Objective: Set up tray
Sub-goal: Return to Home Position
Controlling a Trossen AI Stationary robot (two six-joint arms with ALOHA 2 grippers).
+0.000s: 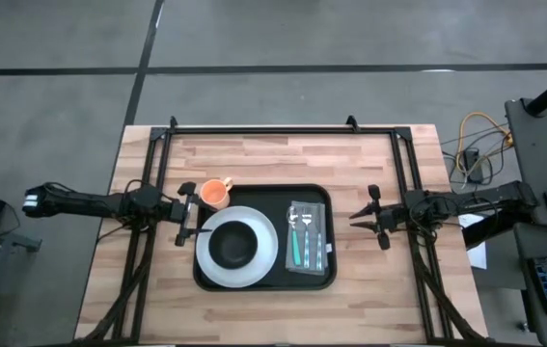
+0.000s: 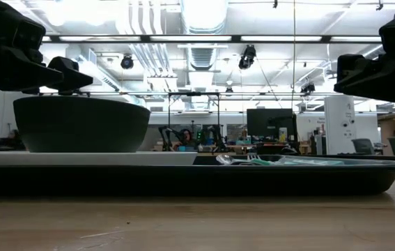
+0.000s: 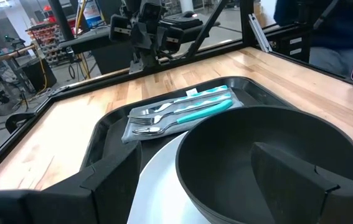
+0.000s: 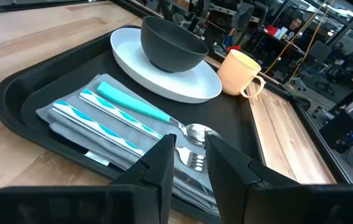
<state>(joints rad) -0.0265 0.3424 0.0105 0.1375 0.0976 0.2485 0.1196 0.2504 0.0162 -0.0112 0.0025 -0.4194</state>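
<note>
The black tray (image 1: 263, 198) lies in the middle of the wooden table. On its left half a white plate (image 1: 265, 262) carries a black bowl (image 1: 234, 246). On its right half a grey napkin (image 1: 306, 236) holds teal-handled cutlery (image 4: 132, 109). An orange cup (image 1: 215, 193) stands upright at the tray's far left corner. My left gripper (image 1: 192, 212) is open and empty above the tray's left rim, its fingers (image 3: 114, 180) wide apart in front of the bowl (image 3: 269, 162). My right gripper (image 1: 358, 217) is slightly open and empty, just off the tray's right rim, pointing at the napkin (image 4: 101, 124).
Black frame rails (image 1: 263, 128) run along the table's far edge and down both sides. Bare wood lies near and far of the tray. A cabinet with cables (image 1: 543, 193) stands off the table's right edge. The right arm shows far off in the left wrist view (image 3: 145, 28).
</note>
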